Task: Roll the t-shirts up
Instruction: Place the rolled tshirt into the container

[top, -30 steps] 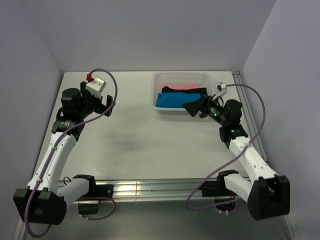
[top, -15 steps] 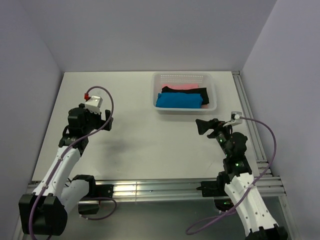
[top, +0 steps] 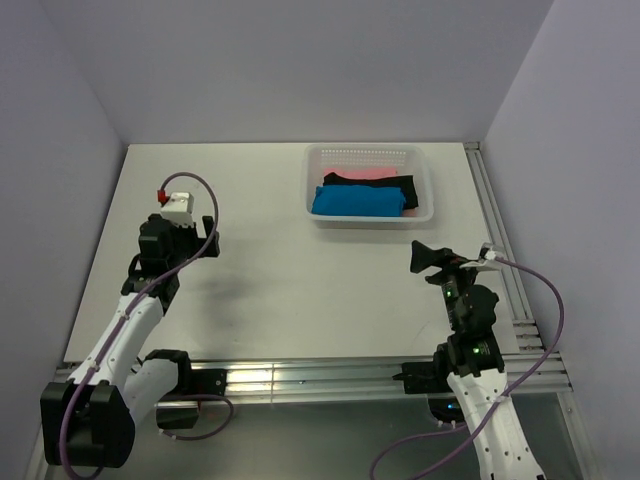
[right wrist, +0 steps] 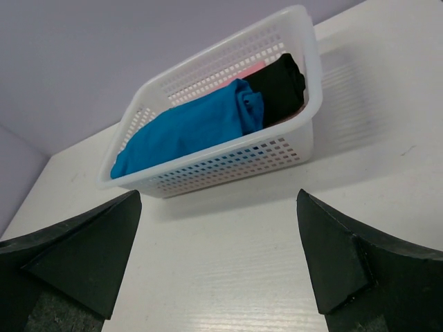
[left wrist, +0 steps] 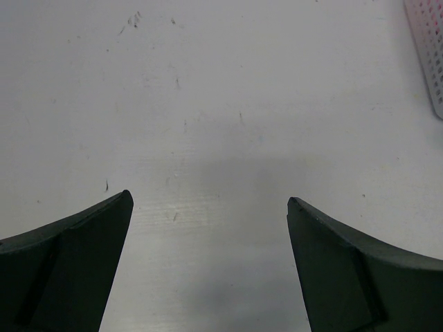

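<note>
Left gripper (left wrist: 208, 205) hung wide open over the table (top: 270, 280), holding nothing, well apart from the cloth. Further right, the white basket (top: 365, 150) held the blue t-shirt (top: 357, 202) in front, the black t-shirt (top: 400, 187) and the pink t-shirt (top: 362, 172) behind it, apparently stowed as bundles. Right gripper (right wrist: 218, 196) gaped empty too, facing that basket.

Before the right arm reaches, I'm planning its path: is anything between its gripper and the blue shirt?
Only the basket's near wall; the blue shirt lies behind it, so the right gripper should clear it.
</note>
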### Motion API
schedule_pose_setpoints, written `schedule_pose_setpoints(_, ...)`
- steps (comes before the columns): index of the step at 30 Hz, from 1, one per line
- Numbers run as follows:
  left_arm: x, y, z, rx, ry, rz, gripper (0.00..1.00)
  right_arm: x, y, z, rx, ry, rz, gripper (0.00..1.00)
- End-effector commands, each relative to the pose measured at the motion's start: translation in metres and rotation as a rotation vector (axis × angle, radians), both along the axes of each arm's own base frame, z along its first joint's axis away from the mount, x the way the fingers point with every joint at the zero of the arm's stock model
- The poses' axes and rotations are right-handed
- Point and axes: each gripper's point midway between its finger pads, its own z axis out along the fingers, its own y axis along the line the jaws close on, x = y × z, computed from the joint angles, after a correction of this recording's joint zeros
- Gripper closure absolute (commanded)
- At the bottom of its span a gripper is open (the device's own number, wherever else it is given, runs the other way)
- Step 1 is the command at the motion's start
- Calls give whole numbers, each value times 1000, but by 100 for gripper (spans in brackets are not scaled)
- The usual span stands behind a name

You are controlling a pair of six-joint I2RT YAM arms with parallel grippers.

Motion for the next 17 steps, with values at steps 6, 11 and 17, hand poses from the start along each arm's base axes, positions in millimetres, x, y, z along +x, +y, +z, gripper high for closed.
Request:
schedule_pose_setpoints(6,4,5,16,-21,-70,41,2,1,-8,-9,24,17,-50,0)
schedule_pose_setpoints(11,3,5,18,-22,-77,38,1,-1,-9,-7,25,9,-56,0)
schedule_pose_setpoints(17,2,5,19,-23,-79,40,1,-2,-9,-2,20,-8,-56,0)
